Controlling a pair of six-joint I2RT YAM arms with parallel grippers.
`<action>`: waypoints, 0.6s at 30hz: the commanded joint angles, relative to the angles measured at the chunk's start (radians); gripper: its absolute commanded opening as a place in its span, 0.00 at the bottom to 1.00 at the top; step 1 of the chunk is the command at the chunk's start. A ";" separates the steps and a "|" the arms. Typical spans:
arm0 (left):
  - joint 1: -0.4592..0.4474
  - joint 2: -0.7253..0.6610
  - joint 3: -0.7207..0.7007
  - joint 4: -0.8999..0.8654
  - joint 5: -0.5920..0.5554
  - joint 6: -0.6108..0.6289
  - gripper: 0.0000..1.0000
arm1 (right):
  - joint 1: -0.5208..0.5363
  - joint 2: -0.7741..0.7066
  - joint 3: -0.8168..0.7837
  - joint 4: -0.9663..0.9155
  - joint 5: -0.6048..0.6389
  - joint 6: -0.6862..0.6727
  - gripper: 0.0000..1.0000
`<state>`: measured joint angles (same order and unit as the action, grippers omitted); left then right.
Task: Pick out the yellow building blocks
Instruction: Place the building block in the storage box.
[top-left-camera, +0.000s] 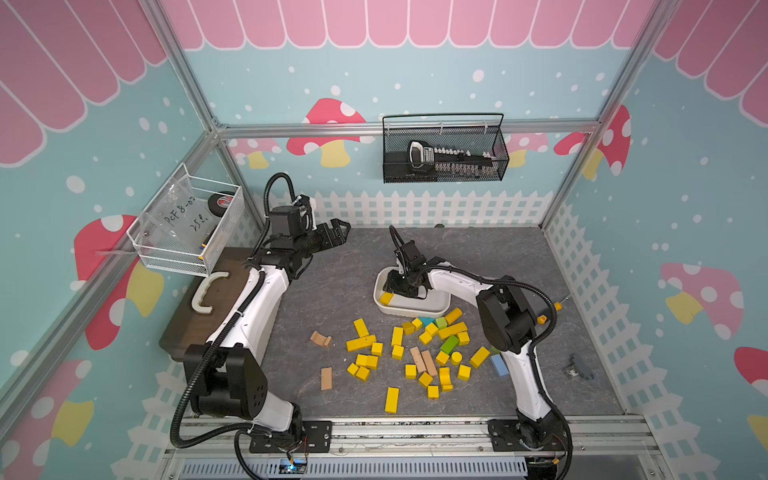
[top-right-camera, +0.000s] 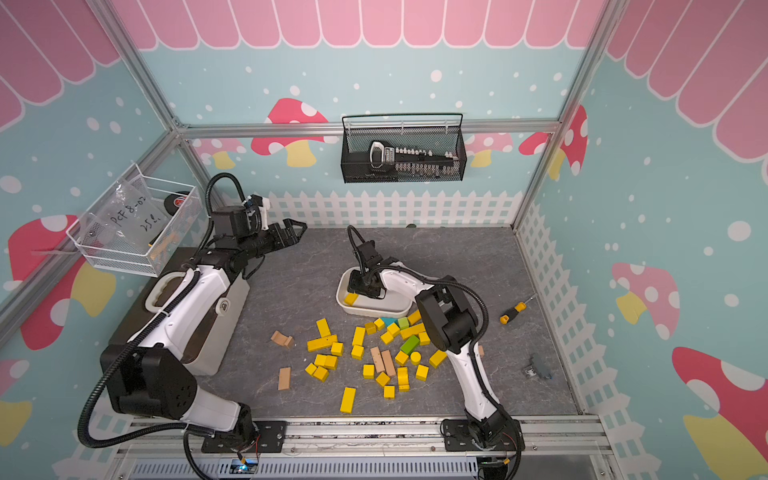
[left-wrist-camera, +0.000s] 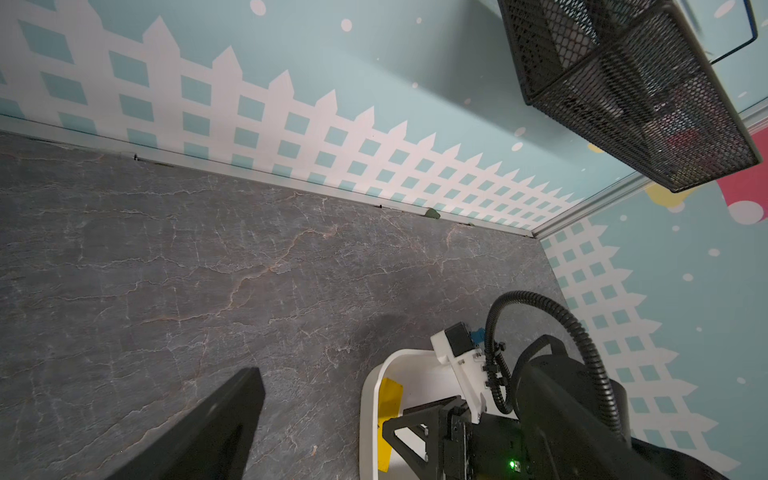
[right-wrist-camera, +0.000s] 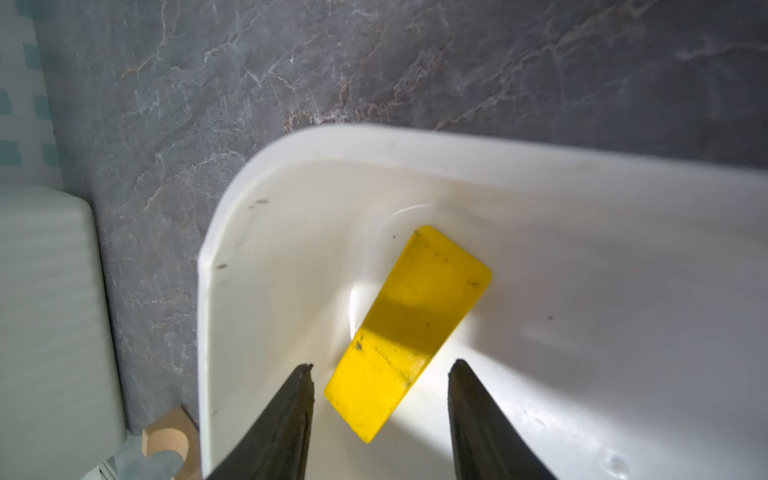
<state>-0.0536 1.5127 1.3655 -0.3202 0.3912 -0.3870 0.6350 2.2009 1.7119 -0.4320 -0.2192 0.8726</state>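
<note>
Left of the smooth white tray (top-left-camera: 415, 311), the left tool (top-left-camera: 343, 232) is spread. In the tray's left end a scuffed yellow bar (right-wrist-camera: 407, 328) is seen, long axis slanting toward the corner, flanked untouched by the spread right tool (right-wrist-camera: 380, 365). Other yellow building blocks (top-left-camera: 360, 343) are scattered on the tabletop (top-left-camera: 332, 291) before it.

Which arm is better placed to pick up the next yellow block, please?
Probably right. The right tool hangs open over the white tray, a yellow bar lying free beneath it, close beside the loose yellow building blocks. The left tool, also open, is raised farther back, away from them.
</note>
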 joint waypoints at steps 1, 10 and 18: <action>0.005 -0.019 -0.017 0.012 0.024 -0.005 1.00 | 0.005 -0.144 -0.040 -0.039 0.028 -0.078 0.52; -0.056 0.003 -0.013 -0.004 0.009 0.030 1.00 | 0.005 -0.602 -0.457 -0.040 0.192 -0.264 0.50; -0.222 -0.005 -0.011 -0.062 -0.121 0.132 1.00 | 0.005 -0.985 -0.908 0.058 0.369 -0.281 0.49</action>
<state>-0.2188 1.5131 1.3632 -0.3347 0.3458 -0.3233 0.6357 1.2903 0.9035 -0.4160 0.0544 0.6136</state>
